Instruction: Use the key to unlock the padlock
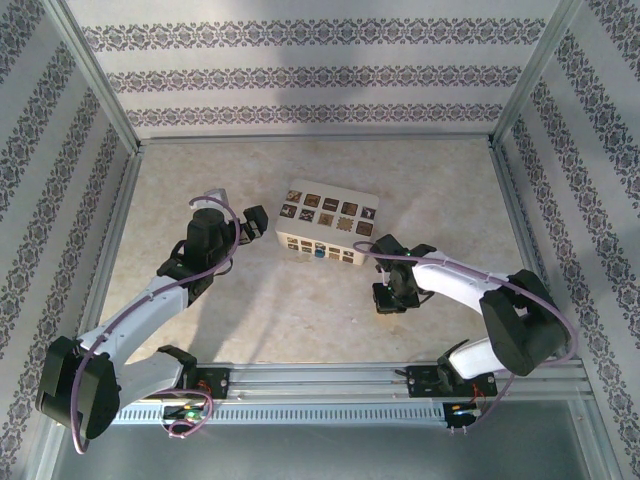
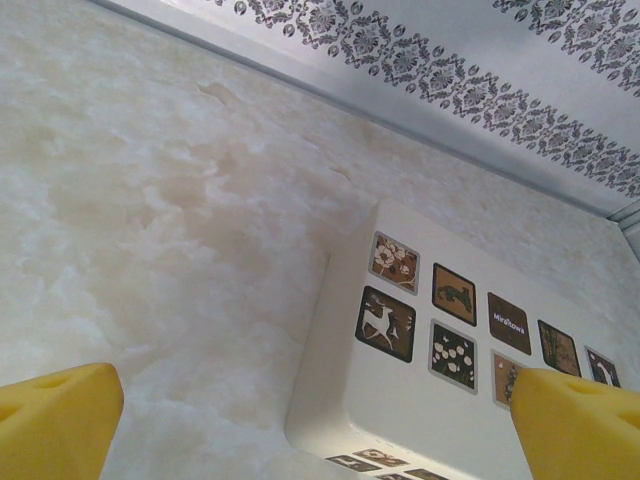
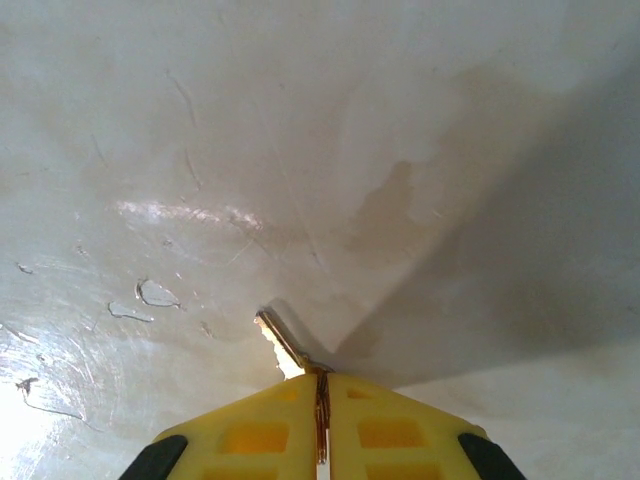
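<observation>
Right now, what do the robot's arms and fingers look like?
The left arm and right arm are white tubes with chunky black joints. A thin purple cable loops along each. The fingers are bright yellow, with square dimples.

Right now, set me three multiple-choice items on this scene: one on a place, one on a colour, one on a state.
1. Where is the tiny blue square padlock?
A: at the near side of the cream rectangular box with dark patterned squares
B: on top of it
C: in the far corner

2. What colour are the fingers in the right wrist view?
A: red
B: yellow
C: green

3. How is the right gripper?
A: wide open
B: shut on the padlock
C: shut on the thin brass-coloured metal key

Answers:
1 A, the blue speck sits by the box's near wall.
2 B, both pads are plainly yellow.
3 C, the blade sticks out between closed fingers.
</observation>
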Action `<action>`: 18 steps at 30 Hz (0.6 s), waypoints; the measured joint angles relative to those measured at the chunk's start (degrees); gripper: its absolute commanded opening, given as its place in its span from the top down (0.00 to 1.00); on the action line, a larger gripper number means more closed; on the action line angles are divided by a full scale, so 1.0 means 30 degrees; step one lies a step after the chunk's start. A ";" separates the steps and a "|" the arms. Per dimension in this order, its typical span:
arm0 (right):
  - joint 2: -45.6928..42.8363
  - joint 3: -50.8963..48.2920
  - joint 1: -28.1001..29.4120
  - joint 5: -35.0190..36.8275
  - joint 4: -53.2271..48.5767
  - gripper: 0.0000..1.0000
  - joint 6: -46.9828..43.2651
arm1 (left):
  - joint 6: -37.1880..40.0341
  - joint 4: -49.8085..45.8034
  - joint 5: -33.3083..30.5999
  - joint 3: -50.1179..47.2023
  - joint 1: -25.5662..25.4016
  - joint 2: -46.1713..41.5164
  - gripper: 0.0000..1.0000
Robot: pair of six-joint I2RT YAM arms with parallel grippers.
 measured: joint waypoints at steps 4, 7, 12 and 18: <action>0.0051 0.0073 0.0117 0.0015 0.0007 0.97 -0.0007 | 0.0073 0.0000 -0.0168 0.0000 0.0000 0.0000 0.01; 0.0036 0.0095 0.0146 0.0007 0.0022 1.00 0.0000 | 0.0153 -0.0015 -0.0270 0.0000 0.0000 0.0000 0.01; -0.0335 -0.0138 0.0146 -0.0051 0.0306 1.00 -0.0007 | 0.0219 -0.0066 -0.0284 0.0000 0.0000 -0.0117 0.01; -0.2047 -0.0933 0.0029 -0.0874 0.1705 1.00 0.0160 | 0.0211 -0.0255 -0.0248 0.0007 0.0000 -0.0729 0.01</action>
